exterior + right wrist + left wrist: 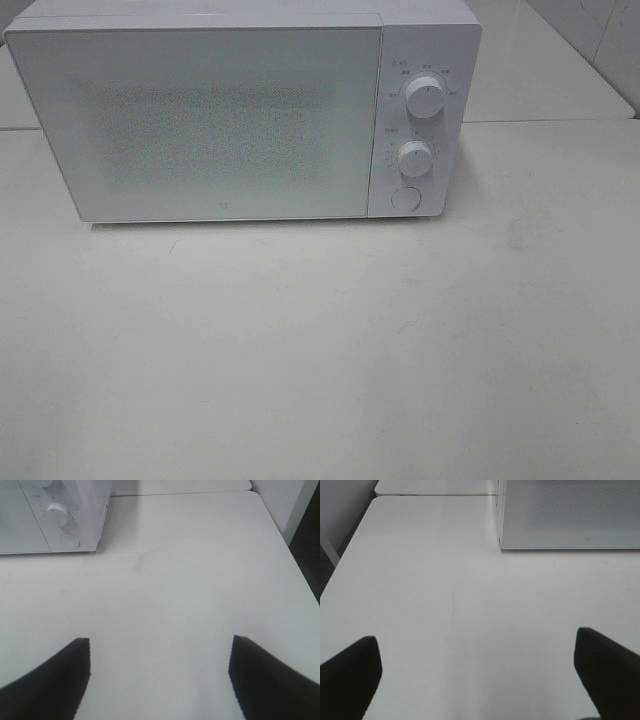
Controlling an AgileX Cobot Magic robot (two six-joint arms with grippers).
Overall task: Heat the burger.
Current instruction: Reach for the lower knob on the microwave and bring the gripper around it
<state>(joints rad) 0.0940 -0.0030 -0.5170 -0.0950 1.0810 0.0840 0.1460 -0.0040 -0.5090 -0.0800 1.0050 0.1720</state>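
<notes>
left gripper [476, 645] and right gripper [160, 642] both released, empty. microwave [200, 120] shut, burger not in view (inside? can't tell). right should press round button [405, 197] squarely, centred.

Microwave [200, 110] — white, box-shaped, upright at the far side of the table [320, 350], front facing the high camera. Door [200, 125]: shut, flush with the body; its dotted window is too dense to show the interior. Control panel right of the door — upper knob [425, 98], lower knob [414, 157], round button [405, 197] beneath. The burger cannot be made out in any view.
</notes>
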